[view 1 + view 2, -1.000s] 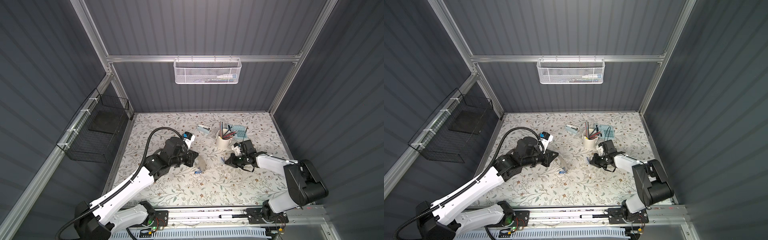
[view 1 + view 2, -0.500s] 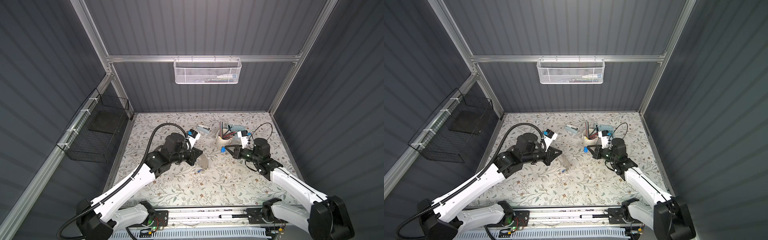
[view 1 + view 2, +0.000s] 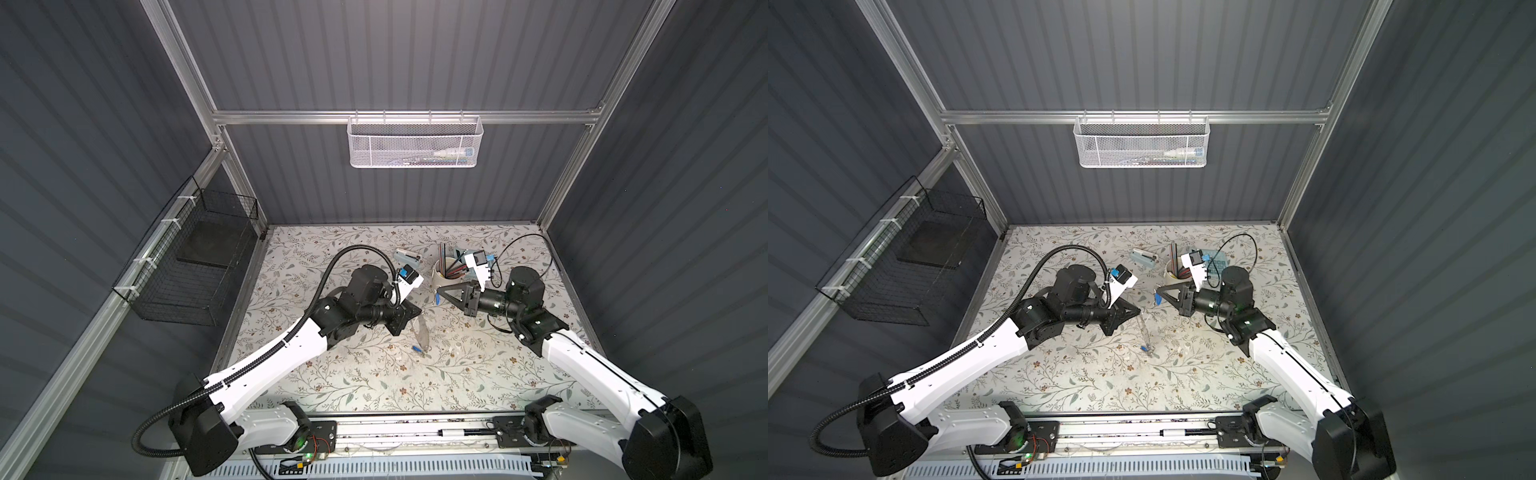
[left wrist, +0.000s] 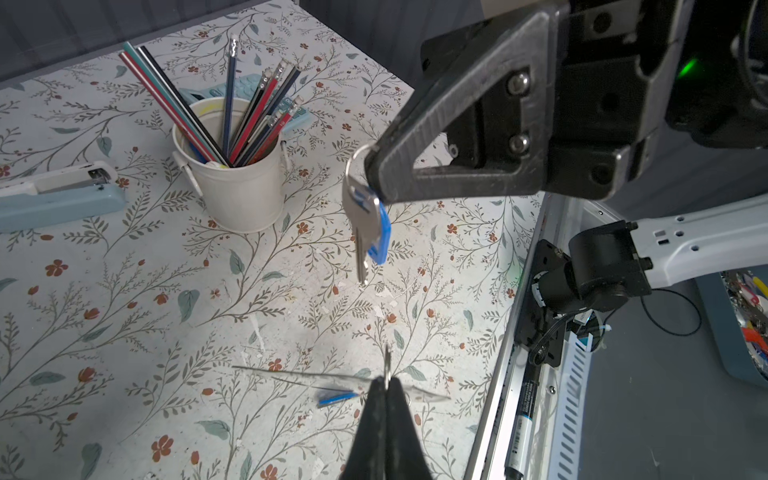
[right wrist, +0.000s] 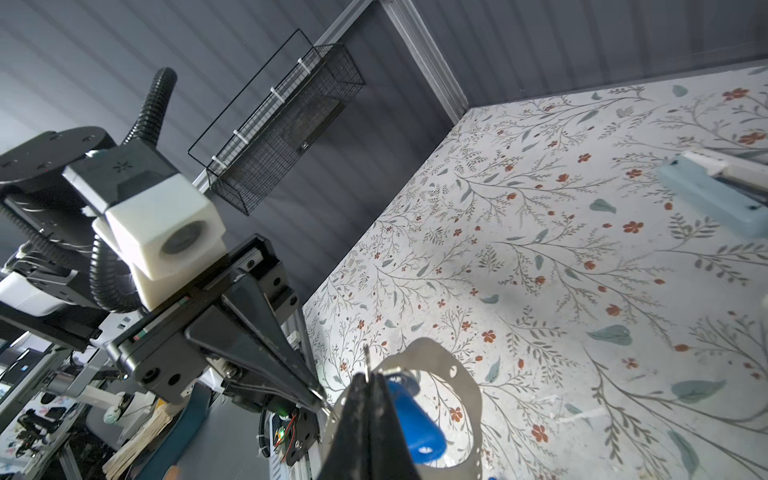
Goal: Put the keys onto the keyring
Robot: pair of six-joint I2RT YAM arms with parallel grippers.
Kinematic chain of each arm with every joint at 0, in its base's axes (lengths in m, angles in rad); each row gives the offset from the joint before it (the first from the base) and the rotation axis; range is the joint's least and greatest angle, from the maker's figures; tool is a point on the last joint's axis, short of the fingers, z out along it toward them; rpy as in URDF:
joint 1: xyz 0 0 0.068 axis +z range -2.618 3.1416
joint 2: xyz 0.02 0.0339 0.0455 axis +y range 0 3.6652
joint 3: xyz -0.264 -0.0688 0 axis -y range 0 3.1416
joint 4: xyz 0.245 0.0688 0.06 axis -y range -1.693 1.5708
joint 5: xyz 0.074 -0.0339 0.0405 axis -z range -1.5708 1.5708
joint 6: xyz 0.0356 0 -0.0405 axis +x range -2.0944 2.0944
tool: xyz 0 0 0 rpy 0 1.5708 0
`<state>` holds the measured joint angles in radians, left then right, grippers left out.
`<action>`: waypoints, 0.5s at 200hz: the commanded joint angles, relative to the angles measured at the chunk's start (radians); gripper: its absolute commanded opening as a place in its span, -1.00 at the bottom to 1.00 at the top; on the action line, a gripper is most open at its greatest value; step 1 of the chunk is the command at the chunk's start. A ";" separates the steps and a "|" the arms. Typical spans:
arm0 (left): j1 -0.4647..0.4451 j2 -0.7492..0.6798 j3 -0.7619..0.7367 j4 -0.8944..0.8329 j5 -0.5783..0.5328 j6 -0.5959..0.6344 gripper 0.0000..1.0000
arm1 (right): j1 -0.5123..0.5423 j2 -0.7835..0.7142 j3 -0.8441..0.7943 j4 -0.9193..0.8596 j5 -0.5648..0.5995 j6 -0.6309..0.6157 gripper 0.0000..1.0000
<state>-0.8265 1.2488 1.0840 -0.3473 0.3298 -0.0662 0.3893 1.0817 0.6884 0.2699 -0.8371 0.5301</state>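
Enclosed robot cell seen from above. The walls (image 3: 374, 195) are dark grey ribbed panels w/ aluminium frame posts (image 3: 183, 58). A white mesh basket (image 3: 415, 143) hangs on the back rail; a black wire basket (image 3: 195, 257) hangs on the left wall. The tabletop (image 3: 374, 382) is pale, printed w/ grey-green leaves & small red-brown flowers, w/ white scuffs near the middle. At the back stand a white cup (image 3: 435, 278) of pencils, a pale blue stapler (image 3: 406, 257) & a pale blue calculator (image 3: 1219, 262).

Two black-and-white arms reach in from the front, tips facing, apart, over mid-table. The left gripper (image 4: 386, 384) is clamped on the rim of the keyring (image 5: 459, 370), a flat grey loop tilting down toward the table; a second blue tag (image 3: 417, 348) lies at its low end. The right gripper (image 4: 371, 172) is pinched tight on the small ring of a key (image 4: 365, 224), which dangles w/ its blue tag in the air near the cup, apart from the keyring.
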 commanded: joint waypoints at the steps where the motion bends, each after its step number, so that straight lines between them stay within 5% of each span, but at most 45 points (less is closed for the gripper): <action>1: -0.010 0.001 0.046 0.042 -0.032 0.035 -1.00 | 0.008 -0.017 0.016 -0.084 -0.032 -0.032 -1.00; 100: -0.056 0.020 0.069 0.047 -0.145 0.057 -1.00 | 0.047 -0.019 0.042 -0.165 -0.072 -0.004 -1.00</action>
<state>-0.8726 1.2572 1.1030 -0.3260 0.2146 -0.0254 0.4221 1.0763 0.7116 0.0925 -0.9020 0.5125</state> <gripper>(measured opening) 0.049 0.050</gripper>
